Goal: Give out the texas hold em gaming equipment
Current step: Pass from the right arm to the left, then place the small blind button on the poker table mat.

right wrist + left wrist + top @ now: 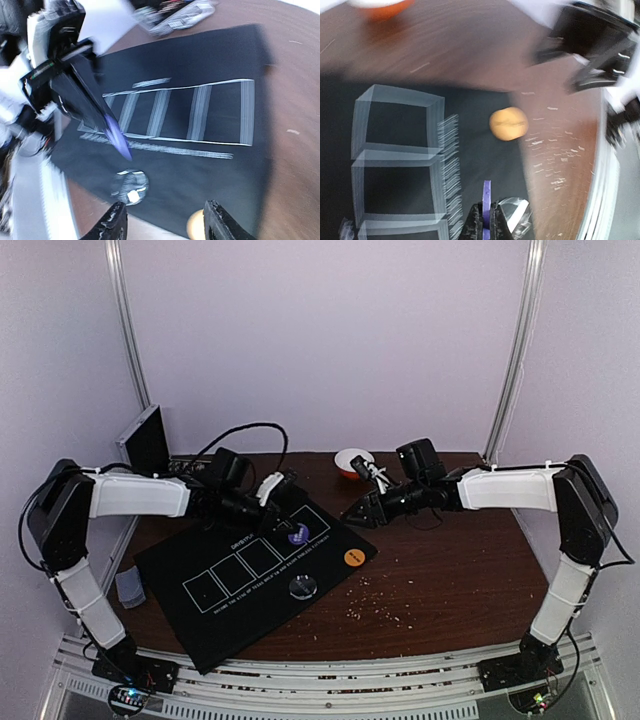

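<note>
The black five-box mat [225,600] lies at the table's left-centre. My left gripper [287,512] is shut on a purple disc [298,534] and holds it edge-on well above the mat's far right end; the left wrist view shows the disc [486,196] between the jaws. An orange disc [353,557] lies on the mat's right corner and a clear disc [302,587] near its front edge. My right gripper [360,515] is open and empty, hovering by the mat's far right corner. The right wrist view shows the purple disc [116,134], the clear disc [129,186] and the orange disc [196,225].
A white bowl with an orange base [352,462] stands at the back centre. A grey-blue card stack [130,586] lies left of the mat. A dark screen [148,440] leans at the back left. Small crumbs [382,612] are scattered right of the mat.
</note>
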